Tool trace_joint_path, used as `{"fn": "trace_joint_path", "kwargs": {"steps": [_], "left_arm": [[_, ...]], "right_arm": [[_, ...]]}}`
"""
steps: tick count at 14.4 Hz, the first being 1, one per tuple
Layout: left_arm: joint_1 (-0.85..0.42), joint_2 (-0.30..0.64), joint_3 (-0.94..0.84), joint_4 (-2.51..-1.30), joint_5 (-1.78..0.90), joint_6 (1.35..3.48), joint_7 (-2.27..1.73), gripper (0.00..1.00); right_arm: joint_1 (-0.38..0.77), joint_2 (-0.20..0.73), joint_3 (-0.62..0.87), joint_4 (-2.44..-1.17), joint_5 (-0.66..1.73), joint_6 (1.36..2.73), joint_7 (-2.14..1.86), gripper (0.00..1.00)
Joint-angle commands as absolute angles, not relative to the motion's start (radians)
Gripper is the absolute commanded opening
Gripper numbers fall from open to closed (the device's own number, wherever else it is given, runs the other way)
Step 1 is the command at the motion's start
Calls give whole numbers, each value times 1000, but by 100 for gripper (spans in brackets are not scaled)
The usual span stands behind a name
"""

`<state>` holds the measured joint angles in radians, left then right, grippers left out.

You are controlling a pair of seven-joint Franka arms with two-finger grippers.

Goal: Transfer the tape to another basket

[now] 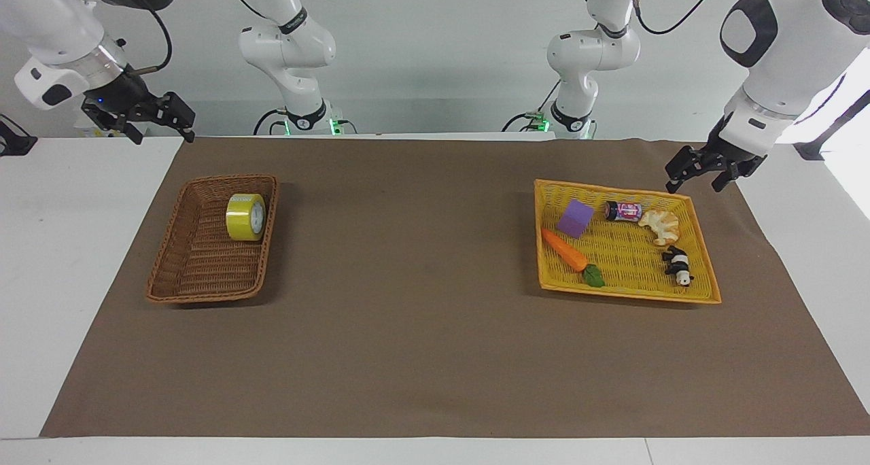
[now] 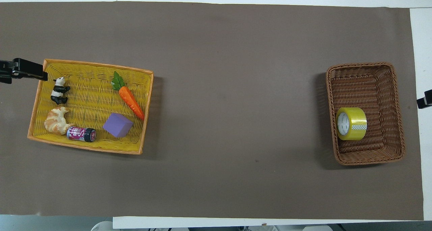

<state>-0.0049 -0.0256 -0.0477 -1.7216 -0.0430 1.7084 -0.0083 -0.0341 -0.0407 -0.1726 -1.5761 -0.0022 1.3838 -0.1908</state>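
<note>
- The right gripper [image 1: 162,122] hangs wide open and empty, off the basket [image 1: 178,255]'s robot-side corner.
- The tape [image 1: 246,217] lies inside that basket, core print unreadable.
- The left gripper [image 1: 700,174] hangs open and empty beside the yellow tray [image 1: 707,264].

Robotics lab, four white arms [image 1: 289,43] bolted at table [image 1: 81,247], bare grey wall

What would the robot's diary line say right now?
tape: in brown wicker basket | left tool: open, empty, by yellow basket | right tool: open, empty
</note>
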Motion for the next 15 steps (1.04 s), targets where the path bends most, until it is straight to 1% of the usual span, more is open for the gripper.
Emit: {"fn": "trace_joint_path", "kwargs": {"steps": [1, 4, 7, 15], "left_arm": [[-8, -41, -44, -1741, -23, 1717, -3, 100], [-8, -41, -44, -1741, -23, 1715, -3, 100], [-8, -41, -44, -1741, -23, 1717, -3, 100], [-8, -41, -44, -1741, -23, 1717, -3, 100]], "right_arm": [[-48, -34, -163, -1552, -20, 1379, -178, 100], [-48, -40, -160, -1557, -20, 1378, -178, 100], [-48, -51, -160, -1591, -20, 1382, -146, 100], [-46, -48, -156, -1595, -21, 1396, -143, 100]]}}
